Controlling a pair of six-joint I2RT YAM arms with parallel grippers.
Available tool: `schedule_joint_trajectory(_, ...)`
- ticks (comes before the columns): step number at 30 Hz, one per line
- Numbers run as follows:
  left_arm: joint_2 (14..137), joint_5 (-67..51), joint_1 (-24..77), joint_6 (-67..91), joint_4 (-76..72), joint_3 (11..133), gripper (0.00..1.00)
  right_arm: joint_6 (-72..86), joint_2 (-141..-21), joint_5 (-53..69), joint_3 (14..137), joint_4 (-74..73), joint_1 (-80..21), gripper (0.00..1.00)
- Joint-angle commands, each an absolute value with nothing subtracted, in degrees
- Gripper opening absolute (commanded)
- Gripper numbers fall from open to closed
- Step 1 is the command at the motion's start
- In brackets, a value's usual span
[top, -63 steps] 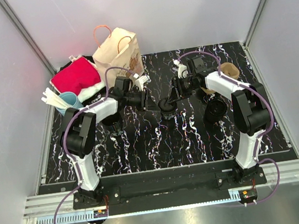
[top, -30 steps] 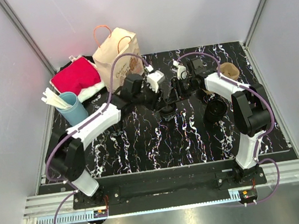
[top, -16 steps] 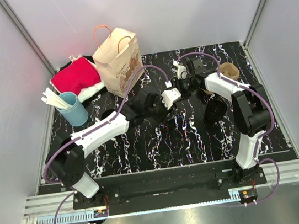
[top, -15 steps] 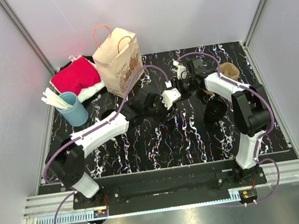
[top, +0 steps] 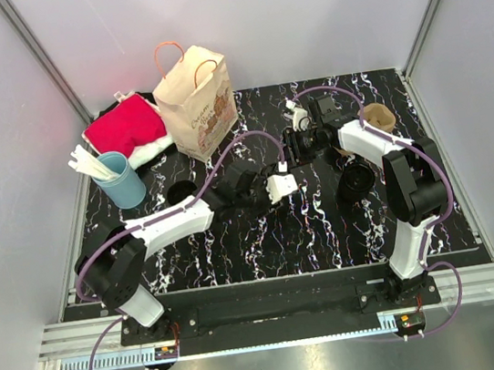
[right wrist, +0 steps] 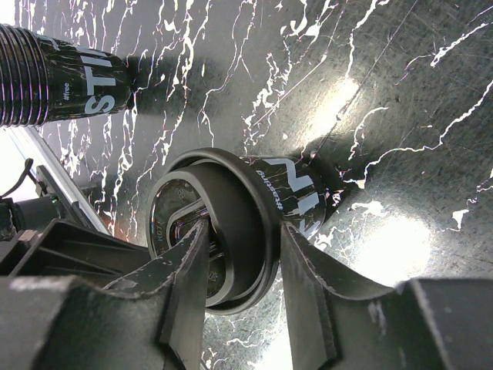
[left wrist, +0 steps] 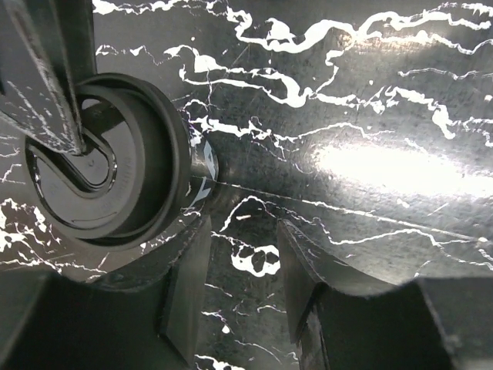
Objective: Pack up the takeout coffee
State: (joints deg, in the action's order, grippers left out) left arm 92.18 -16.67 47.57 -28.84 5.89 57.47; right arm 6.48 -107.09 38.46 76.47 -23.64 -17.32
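The top camera sits high above and behind the arm bases [top: 147, 323], looking down and forward. The bases lie along the frame's lower edge, and the whole marbled worktop [top: 237, 242] is seen from afar. The left wrist camera looks very closely across the worktop, with the left hand [left wrist: 245, 227] at its lower edge. The right wrist camera, just as close, looks past the right hand [right wrist: 245, 231] at the lidded cup [right wrist: 300, 185]. Both wrist views share that cup, which is at far left in the left one.

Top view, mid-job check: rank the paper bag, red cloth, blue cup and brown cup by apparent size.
1. paper bag, though it stands tall, nearer the camera
2. red cloth
3. blue cup
4. brown cup, partly hidden
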Motion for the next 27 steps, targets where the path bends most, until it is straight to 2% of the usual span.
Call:
schedule_joint_trajectory(1,90.61,-18.63,47.55,-32.87,-2.02,56.43,0.45,4.13,-108.28,32.17,74.35,-26.98,-18.28,0.44)
schedule_joint_trajectory(27,97.03,-16.17,50.71,-32.43,-1.14,59.94,0.42,3.87,-108.37,32.26,73.92,-26.9,-18.28,0.44)
